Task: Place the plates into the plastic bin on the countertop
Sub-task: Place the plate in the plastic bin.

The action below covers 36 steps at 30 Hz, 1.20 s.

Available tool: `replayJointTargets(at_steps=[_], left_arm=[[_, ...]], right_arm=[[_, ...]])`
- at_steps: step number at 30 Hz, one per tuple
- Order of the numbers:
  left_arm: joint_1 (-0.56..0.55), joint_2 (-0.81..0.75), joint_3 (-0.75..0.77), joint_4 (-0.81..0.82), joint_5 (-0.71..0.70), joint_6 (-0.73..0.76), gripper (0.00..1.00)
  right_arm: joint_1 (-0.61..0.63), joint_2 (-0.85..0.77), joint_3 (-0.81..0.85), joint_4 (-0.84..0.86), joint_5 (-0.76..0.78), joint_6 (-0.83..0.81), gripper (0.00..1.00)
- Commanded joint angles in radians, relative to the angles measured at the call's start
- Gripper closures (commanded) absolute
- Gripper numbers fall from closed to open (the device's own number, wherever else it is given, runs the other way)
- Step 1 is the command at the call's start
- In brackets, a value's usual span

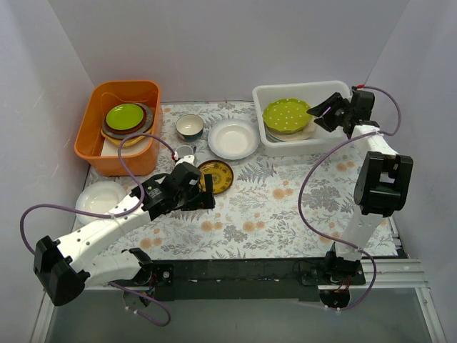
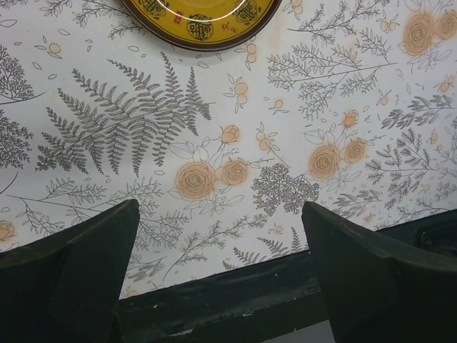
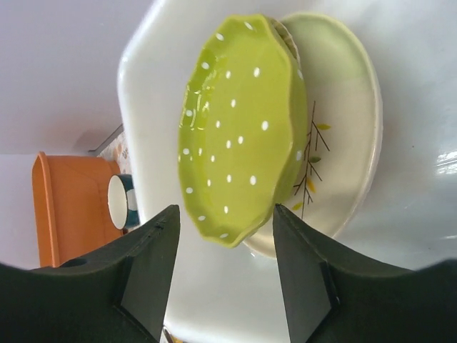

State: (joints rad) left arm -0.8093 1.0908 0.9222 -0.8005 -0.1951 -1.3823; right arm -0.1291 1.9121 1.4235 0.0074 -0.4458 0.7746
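Observation:
The white plastic bin (image 1: 271, 93) stands at the back right of the flowered countertop (image 1: 285, 200). In it a lime dotted plate (image 1: 286, 114) lies on a stack; the right wrist view shows this plate (image 3: 243, 128) on a cream leaf-sprig plate (image 3: 343, 128). My right gripper (image 1: 321, 113) hangs open and empty over the bin's right side (image 3: 225, 214). A small brown-and-yellow patterned plate (image 1: 220, 176) lies mid-table. My left gripper (image 1: 208, 191) is open and empty just beside it, above bare cloth (image 2: 221, 236); the plate's edge (image 2: 200, 18) shows ahead. Plain white plates lie at centre back (image 1: 233, 138) and far left (image 1: 100, 198).
An orange tub (image 1: 118, 128) at the back left holds a green plate (image 1: 125, 116) on other dishes. A small bowl with teal outside (image 1: 189, 126) and a small grey cup (image 1: 184, 151) stand between the tub and the white plate. Grey walls enclose the table.

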Motion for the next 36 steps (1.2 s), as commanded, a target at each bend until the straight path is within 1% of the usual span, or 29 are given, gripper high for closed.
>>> replayJointTargets(at_steps=[1,3,8,11,13,18,19,21,23,25,26,28,29,30,32,33,35,36], left_arm=[[-0.007,-0.039,-0.016,0.003,-0.006,-0.018,0.02],[-0.007,-0.039,-0.019,0.006,-0.003,-0.026,0.02],[-0.005,-0.029,-0.019,0.017,-0.006,-0.046,0.02],[-0.007,-0.022,-0.022,0.030,0.003,-0.061,0.02],[-0.007,-0.022,-0.026,0.047,0.008,-0.067,0.02],[-0.007,-0.020,-0.043,0.064,0.023,-0.084,0.02],[-0.007,-0.022,-0.043,0.064,0.025,-0.086,0.02],[-0.007,-0.023,-0.048,0.066,0.023,-0.093,0.02],[-0.007,-0.026,-0.051,0.069,0.025,-0.096,0.02],[-0.007,-0.028,-0.057,0.075,0.026,-0.098,0.02],[-0.007,-0.028,-0.059,0.078,0.028,-0.100,0.02],[-0.007,-0.023,-0.063,0.090,0.031,-0.098,0.02],[-0.007,-0.020,-0.065,0.095,0.033,-0.098,0.02],[-0.007,-0.011,-0.066,0.096,0.033,-0.098,0.02],[-0.007,-0.002,-0.063,0.110,0.034,-0.098,0.02],[-0.007,0.007,-0.062,0.115,0.037,-0.098,0.02],[-0.007,0.018,-0.056,0.130,0.042,-0.098,0.02],[-0.007,0.023,-0.052,0.133,0.042,-0.098,0.02]], right_arm=[[-0.012,-0.165,0.005,-0.044,0.050,-0.104,0.37],[-0.010,-0.206,-0.015,-0.067,0.068,-0.141,0.36],[-0.012,-0.370,-0.089,-0.086,0.070,-0.187,0.35],[-0.010,-0.467,-0.173,-0.086,0.030,-0.190,0.35],[-0.001,-0.548,-0.260,-0.061,-0.008,-0.175,0.35],[0.051,-0.669,-0.400,-0.055,-0.062,-0.179,0.34],[0.052,-0.698,-0.460,-0.038,-0.077,-0.164,0.34],[0.062,-0.735,-0.527,0.020,-0.112,-0.104,0.34],[0.081,-0.792,-0.624,0.066,-0.114,-0.052,0.34],[0.127,-0.849,-0.675,0.068,-0.070,-0.028,0.34],[0.169,-0.867,-0.731,0.107,-0.056,-0.008,0.34],[0.261,-0.910,-0.770,0.126,0.010,0.041,0.34],[0.293,-0.920,-0.791,0.137,0.036,0.054,0.35],[0.357,-0.926,-0.823,0.156,0.089,0.093,0.34],[0.417,-0.941,-0.863,0.198,0.140,0.129,0.34],[0.469,-0.943,-0.892,0.227,0.195,0.155,0.35],[0.508,-0.938,-0.917,0.256,0.245,0.184,0.34],[0.541,-0.937,-0.955,0.311,0.283,0.198,0.34]])
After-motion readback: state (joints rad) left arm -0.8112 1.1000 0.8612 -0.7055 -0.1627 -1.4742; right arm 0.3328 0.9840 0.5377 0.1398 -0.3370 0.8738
